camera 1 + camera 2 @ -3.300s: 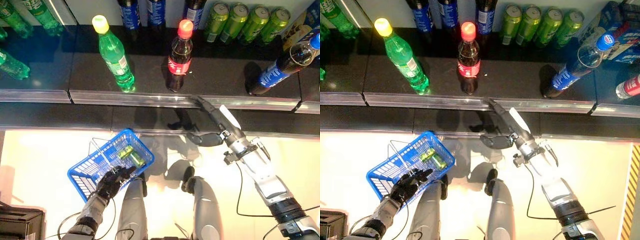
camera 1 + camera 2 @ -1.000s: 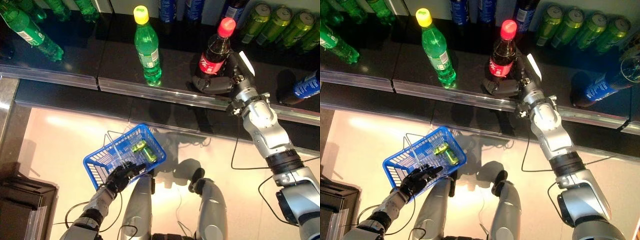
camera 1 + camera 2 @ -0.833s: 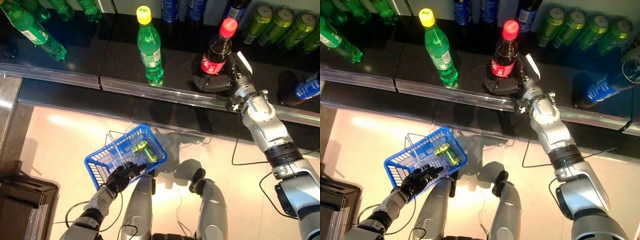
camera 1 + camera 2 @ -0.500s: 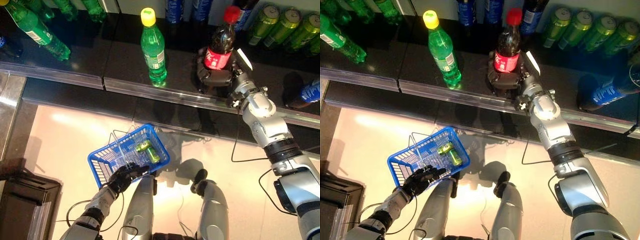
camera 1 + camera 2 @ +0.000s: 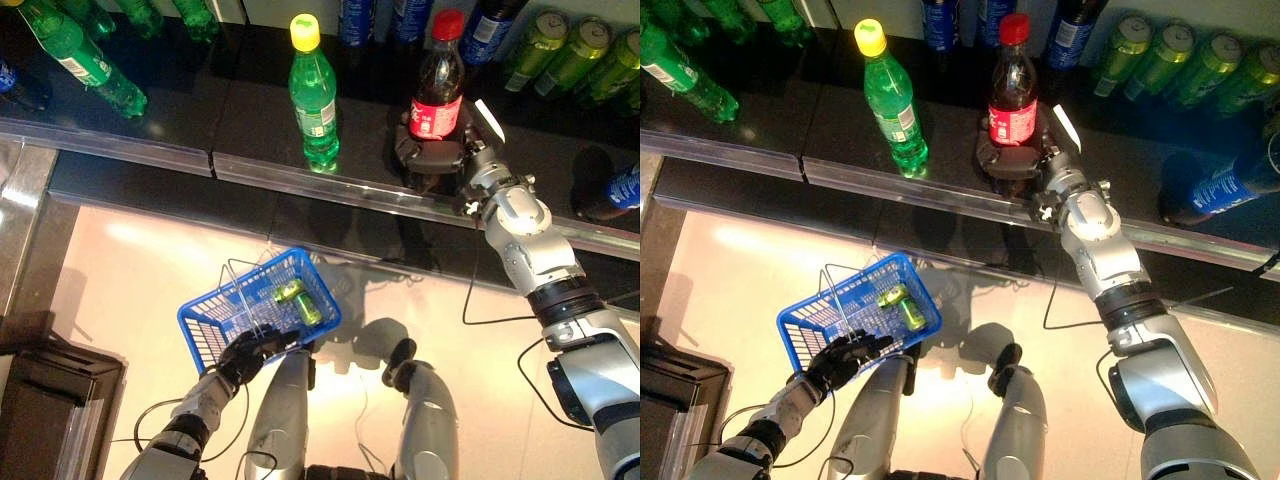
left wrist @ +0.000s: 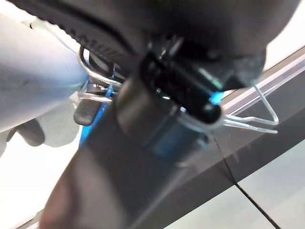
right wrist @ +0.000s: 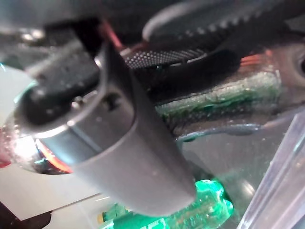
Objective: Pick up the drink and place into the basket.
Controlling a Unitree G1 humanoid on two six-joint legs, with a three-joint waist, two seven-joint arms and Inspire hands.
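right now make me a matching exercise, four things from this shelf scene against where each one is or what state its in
Things:
1. cola bottle
2. green bottle
3. blue basket
4. green cans

Places or states:
A. lying inside the basket
B. standing free on the shelf, yellow cap
C. handle held in the left hand
D. base gripped by the right hand

Pairs: 1-D, 2-B, 3-C, 4-A

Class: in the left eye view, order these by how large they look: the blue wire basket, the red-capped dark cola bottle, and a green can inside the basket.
1. Blue wire basket
2. Red-capped dark cola bottle, grasped by the right hand
3. Green can, clearly smallest

The left hand holds the basket.
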